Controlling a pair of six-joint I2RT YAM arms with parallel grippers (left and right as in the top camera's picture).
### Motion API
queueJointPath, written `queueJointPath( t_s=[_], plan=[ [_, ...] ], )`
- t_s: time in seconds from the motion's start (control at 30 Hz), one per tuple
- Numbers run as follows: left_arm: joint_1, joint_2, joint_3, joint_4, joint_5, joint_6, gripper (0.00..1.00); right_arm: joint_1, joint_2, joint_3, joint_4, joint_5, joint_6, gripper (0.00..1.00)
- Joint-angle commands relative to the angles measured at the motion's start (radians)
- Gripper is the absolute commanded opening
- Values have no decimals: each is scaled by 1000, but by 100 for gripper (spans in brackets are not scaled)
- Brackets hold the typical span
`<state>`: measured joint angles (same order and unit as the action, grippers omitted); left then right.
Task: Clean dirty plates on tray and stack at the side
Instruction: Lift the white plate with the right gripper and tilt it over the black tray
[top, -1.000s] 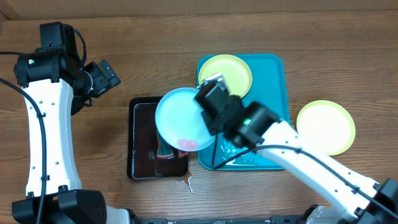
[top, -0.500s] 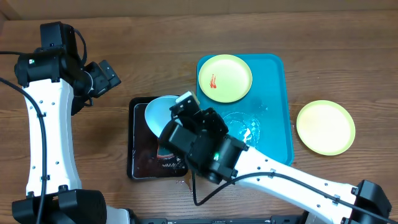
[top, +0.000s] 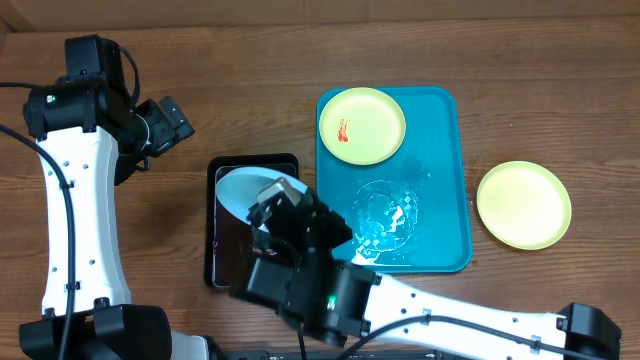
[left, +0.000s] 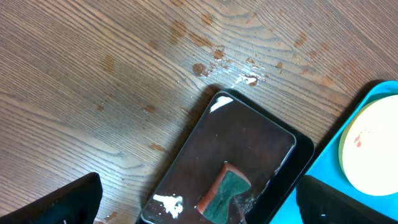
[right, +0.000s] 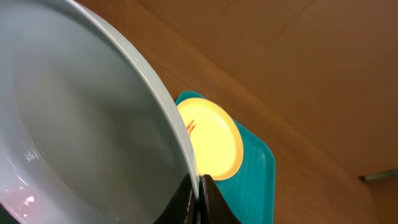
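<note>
My right gripper (right: 199, 186) is shut on the rim of the light blue plate (right: 74, 124) and holds it tilted. A pink-red smear shows at the plate's low edge. In the overhead view this plate (top: 240, 190) hangs over the black tray (top: 215, 255), and the right gripper (top: 285, 205) is mostly hidden under its wrist. A yellow-green plate (top: 362, 125) with a red smear lies at the top of the turquoise tray (top: 445, 180); it also shows in the right wrist view (right: 214, 140). Another yellow-green plate (top: 523, 204) lies on the table to the right. My left gripper (top: 165, 120) is open and empty, up at the left.
The left wrist view shows the black tray (left: 249, 143) with a green and orange sponge (left: 227, 190) between my open left fingers (left: 199, 205), and the turquoise tray's corner (left: 326, 155). Water glistens on the turquoise tray's middle (top: 385, 215).
My right arm has carried the blue plate left from the turquoise tray's edge to above the black tray, tilting it steeply. The left arm has not moved.
</note>
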<state>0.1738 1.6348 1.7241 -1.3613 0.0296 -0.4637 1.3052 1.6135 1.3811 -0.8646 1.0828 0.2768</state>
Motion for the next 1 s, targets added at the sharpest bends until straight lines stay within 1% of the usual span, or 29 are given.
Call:
queueJointPath(
  t_s=[0.0, 0.97],
  plan=[
    [3, -3, 13, 1, -11, 19, 100, 38, 3, 21, 7, 121, 18, 4],
    [3, -3, 13, 1, -11, 19, 100, 52, 3, 21, 8, 129, 18, 4]
  ],
)
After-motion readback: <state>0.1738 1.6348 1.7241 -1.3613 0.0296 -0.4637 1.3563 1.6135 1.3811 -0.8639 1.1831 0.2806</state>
